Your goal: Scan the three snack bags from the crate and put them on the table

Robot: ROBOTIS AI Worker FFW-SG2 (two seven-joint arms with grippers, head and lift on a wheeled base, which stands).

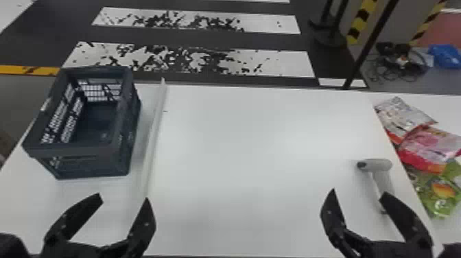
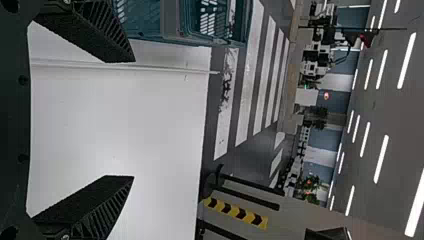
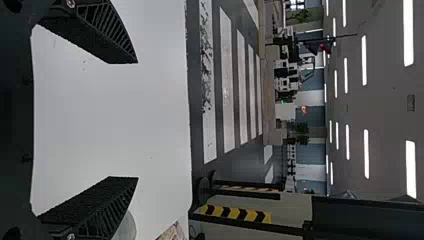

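White stripes [image 1: 288,61] cross the dark floor [image 1: 31,37]. Tangled cables [image 1: 399,65] lie beside a blue bundle [image 1: 446,56]. Ceiling lights [image 2: 381,160] glow above potted greenery [image 2: 307,183].

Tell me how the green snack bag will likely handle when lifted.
The green bag looks floppy, given its crinkled outline, and will probably sag. Its glossy film may slip. It touches the pink bag, so might nudge it.

Crate [image 1: 85,150] left, scanner [image 1: 380,165] right on table [image 1: 257,154], 3 snack bags [image 1: 427,147] rightmost
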